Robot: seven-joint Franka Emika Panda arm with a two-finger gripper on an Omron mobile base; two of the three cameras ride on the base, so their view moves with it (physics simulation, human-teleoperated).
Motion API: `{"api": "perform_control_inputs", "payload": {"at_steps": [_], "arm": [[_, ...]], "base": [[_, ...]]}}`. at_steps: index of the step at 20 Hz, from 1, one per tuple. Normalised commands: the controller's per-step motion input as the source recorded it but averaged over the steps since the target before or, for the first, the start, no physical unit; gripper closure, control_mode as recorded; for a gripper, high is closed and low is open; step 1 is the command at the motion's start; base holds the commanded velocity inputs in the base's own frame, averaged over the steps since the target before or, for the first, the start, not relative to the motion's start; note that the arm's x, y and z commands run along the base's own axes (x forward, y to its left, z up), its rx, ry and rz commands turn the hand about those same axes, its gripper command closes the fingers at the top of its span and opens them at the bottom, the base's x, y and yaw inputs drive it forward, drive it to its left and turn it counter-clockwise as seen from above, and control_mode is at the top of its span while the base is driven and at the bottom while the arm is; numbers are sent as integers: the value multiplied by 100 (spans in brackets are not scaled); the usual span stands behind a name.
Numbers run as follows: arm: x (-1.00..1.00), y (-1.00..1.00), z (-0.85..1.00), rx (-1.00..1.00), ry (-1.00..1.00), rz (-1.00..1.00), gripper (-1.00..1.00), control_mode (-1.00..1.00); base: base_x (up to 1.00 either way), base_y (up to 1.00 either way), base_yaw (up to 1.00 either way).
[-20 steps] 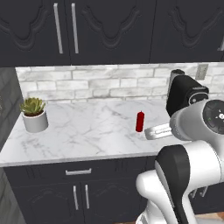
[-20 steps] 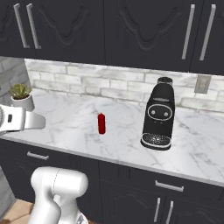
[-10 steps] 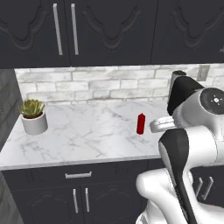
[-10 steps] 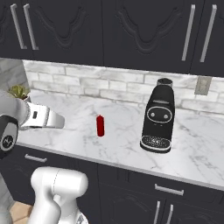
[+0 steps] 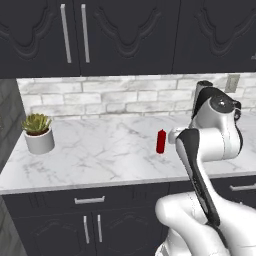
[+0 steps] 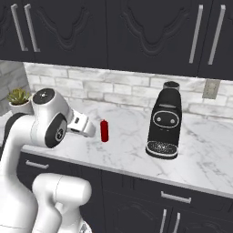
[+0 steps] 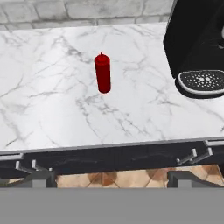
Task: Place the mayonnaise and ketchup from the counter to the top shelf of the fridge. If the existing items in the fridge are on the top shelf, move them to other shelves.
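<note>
Ketchup [image 7: 103,72] upright on the marbled tabletop [image 7: 52,113], well left of the black coffee machine [image 7: 199,43] in the hand view. Pincer [image 7: 109,178] off the tabletop's front edge, fingers wide apart, empty. Potted plant [image 5: 38,132] at far left end.

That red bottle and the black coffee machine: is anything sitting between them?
Nothing: in the right base view only bare marble counter separates the ketchup from the coffee machine.
</note>
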Motion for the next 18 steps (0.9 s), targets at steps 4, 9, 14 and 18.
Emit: {"api": "perform_control_inputs", "payload": {"at_steps": [4,9,14,18], "arm": [[77,-5,-56,0,0,-4,-100,-100],[76,-1,-41,3,0,-3,-100,-100],[59,0,-29,6,0,0,-100,-100],[55,0,-29,0,0,0,-100,-100]], "base": [[0,0,0],[0,0,0],[0,0,0],[0,0,0]]}}
